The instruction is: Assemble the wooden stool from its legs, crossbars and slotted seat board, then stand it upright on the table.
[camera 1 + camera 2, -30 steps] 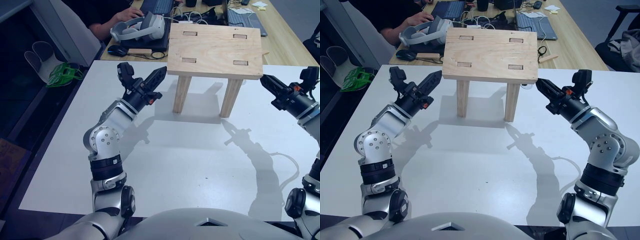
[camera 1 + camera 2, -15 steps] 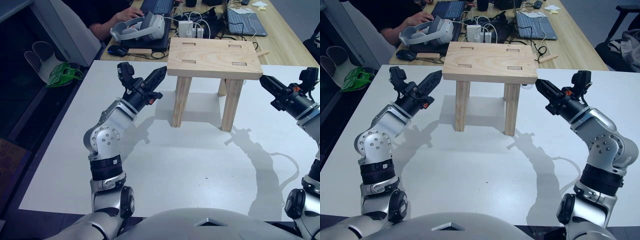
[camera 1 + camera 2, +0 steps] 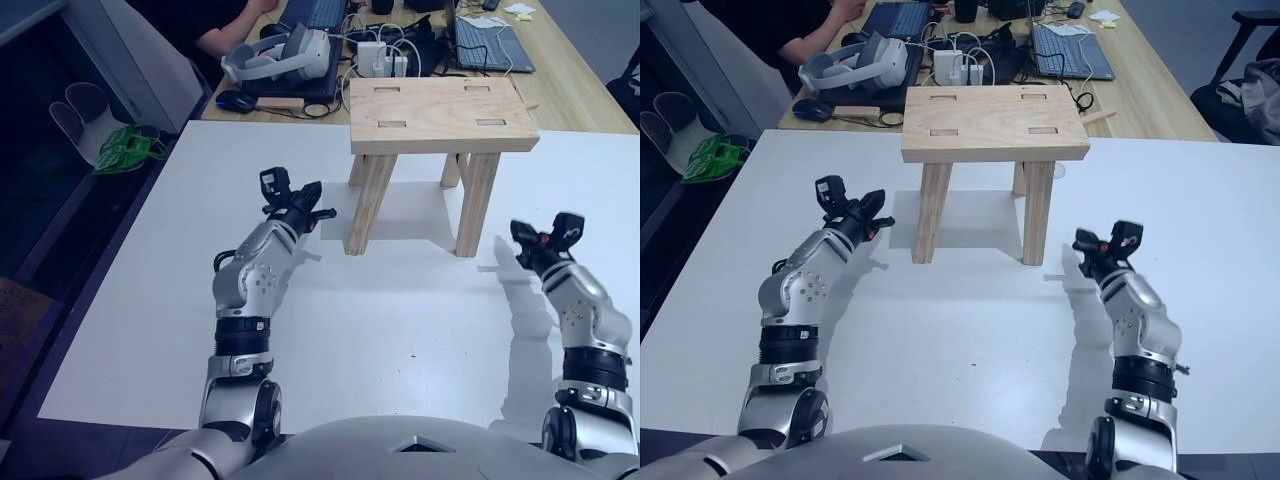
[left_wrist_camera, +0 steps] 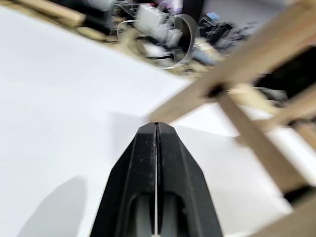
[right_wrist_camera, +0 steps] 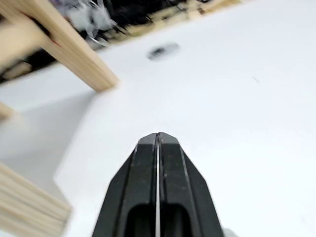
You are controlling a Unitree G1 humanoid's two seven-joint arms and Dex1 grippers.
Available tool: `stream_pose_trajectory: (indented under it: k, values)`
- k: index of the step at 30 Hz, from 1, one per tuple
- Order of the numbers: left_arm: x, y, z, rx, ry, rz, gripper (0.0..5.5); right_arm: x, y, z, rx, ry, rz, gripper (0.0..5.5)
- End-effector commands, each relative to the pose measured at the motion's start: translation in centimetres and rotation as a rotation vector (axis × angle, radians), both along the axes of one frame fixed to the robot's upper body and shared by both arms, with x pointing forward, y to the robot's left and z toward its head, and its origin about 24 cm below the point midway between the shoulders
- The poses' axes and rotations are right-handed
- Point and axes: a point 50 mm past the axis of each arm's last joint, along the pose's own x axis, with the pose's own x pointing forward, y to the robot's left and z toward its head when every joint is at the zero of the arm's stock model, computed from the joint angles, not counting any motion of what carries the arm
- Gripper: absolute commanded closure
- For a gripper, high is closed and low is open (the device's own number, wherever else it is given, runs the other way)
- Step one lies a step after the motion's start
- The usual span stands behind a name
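Wooden stool (image 3: 443, 115) stood upright toward the worktop's (image 3: 380, 330) far edge, between our two closed, empty tools, left tool (image 3: 314, 196) and right tool (image 3: 520, 233) each near a front leg.

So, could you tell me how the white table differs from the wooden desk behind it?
The white table is white; the wooden desk is light wood. The white table bears the upright stool; the wooden desk bears a headset, a laptop and cables. The white table is nearer the robot; the wooden desk stands beyond its far edge. Both have flat tops.
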Motion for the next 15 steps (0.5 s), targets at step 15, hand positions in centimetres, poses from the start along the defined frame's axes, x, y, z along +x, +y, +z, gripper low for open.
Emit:
stream_pose_trajectory:
  k: [15]
  values:
    - [5.3,-5.6,-1.4,-0.049,-0.067,0.163,5.5,-0.7,-3.8,-4.8,-0.1,0.065,-0.18,5.46]
